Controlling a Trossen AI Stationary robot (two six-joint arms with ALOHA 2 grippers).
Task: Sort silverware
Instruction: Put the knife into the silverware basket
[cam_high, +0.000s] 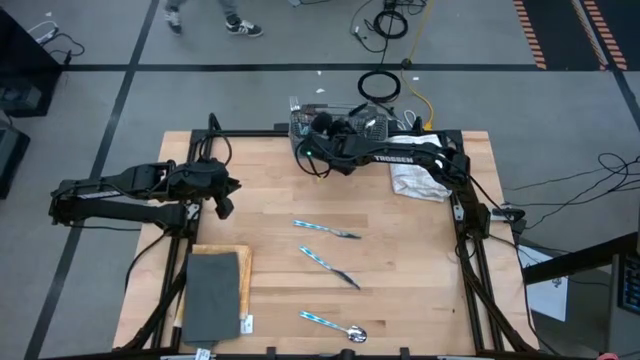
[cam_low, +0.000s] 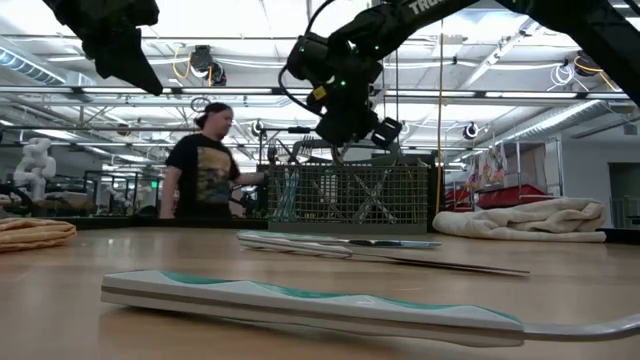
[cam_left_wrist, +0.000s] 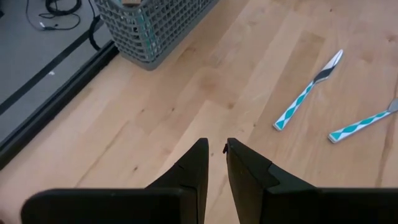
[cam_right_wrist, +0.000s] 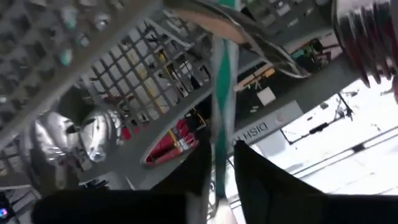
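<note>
Three pieces of silverware with blue-and-white handles lie flat on the wooden table: one (cam_high: 326, 230), one (cam_high: 331, 266) and a spoon (cam_high: 335, 325) near the front edge. The grey mesh caddy (cam_high: 340, 122) stands at the far edge with more pieces upright inside. My right gripper (cam_right_wrist: 222, 158) hovers over the caddy (cam_low: 345, 195), shut on a patterned handle. My left gripper (cam_left_wrist: 216, 148) hangs above bare wood at the table's left, its fingers almost together, touching nothing. My right gripper pinches a blue-and-white handle (cam_right_wrist: 224, 106) between its two fingers. It comes from the side, pointing nearly level across the caddy. The piece runs on past the fingertips, along the fingers, among the mesh walls; its far end is lost among the other pieces there.
A white cloth (cam_high: 415, 180) lies bunched at the table's far right. A grey mat on a wooden board (cam_high: 214, 295) sits at the near left. A person (cam_low: 205, 165) stands beyond the table's far side, behind the caddy. Spoon bowls (cam_right_wrist: 93, 134) and fork tines (cam_right_wrist: 367, 37) crowd the caddy.
</note>
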